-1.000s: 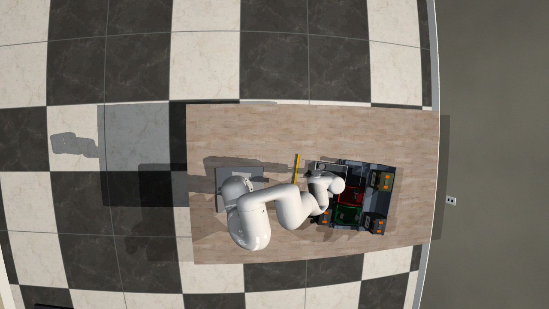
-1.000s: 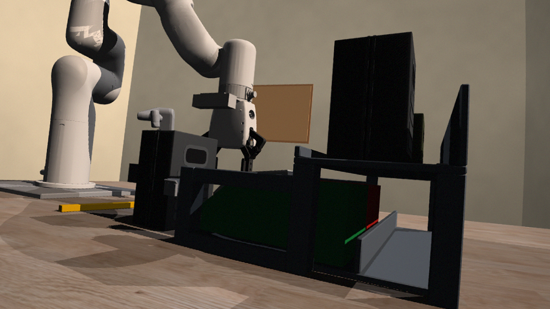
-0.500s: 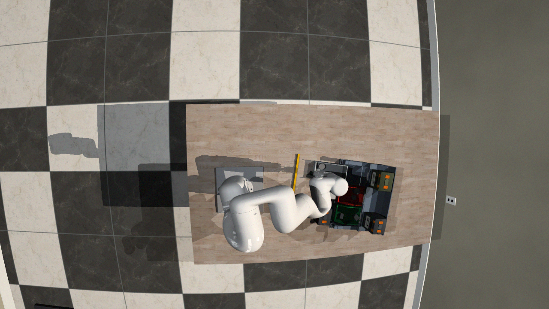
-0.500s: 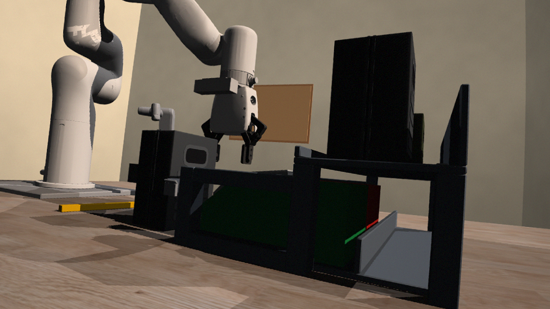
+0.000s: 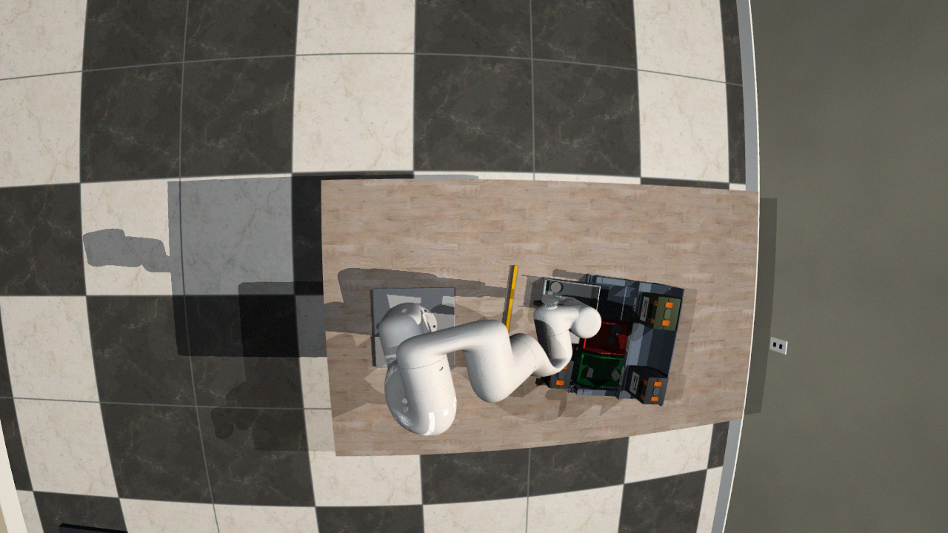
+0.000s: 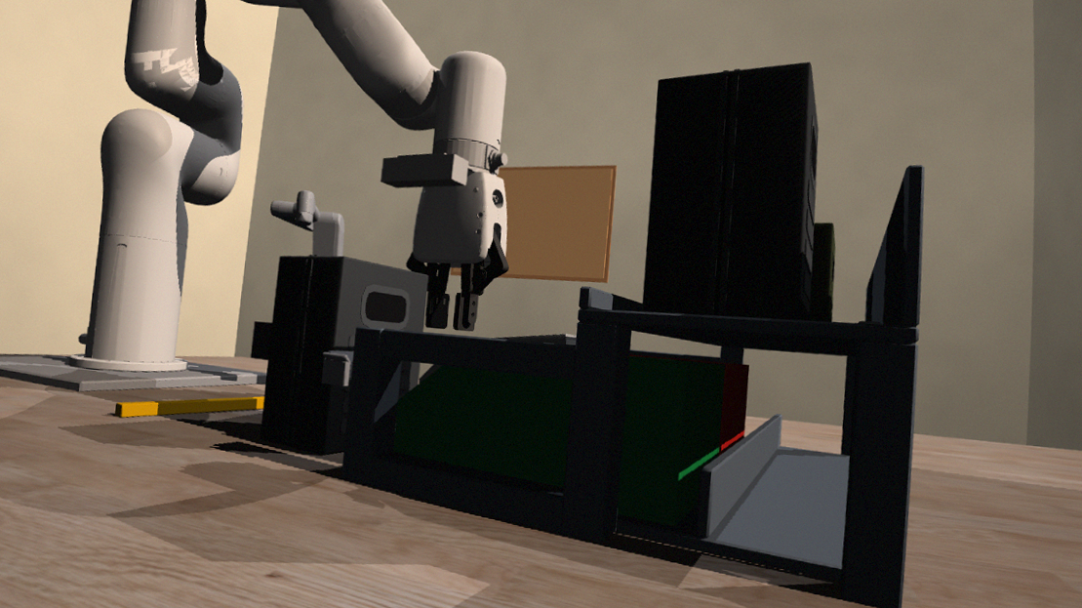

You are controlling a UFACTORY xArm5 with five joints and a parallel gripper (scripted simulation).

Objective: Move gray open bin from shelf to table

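A dark shelf frame (image 5: 652,344) (image 6: 597,412) stands on the wooden table (image 5: 464,218) (image 6: 157,531). A green bin (image 5: 600,371) (image 6: 482,419) and a red bin (image 5: 606,336) (image 6: 734,397) sit side by side in its lower level. The gray bin appears as a dark gray box beyond the red one. It is partly under my arm from above and hidden in the side view. My gripper (image 6: 451,322) hangs just above the shelf's front rail, fingers close together with nothing between them. From above it is hidden under my wrist.
Dark boxes with orange marks (image 5: 663,311) (image 5: 646,386) stand on the shelf's upper level, one tall (image 6: 727,186). A dark box with a gray handle (image 5: 563,289) (image 6: 322,344) stands at the shelf's near end. A yellow bar (image 5: 510,297) (image 6: 189,406) lies on the table.
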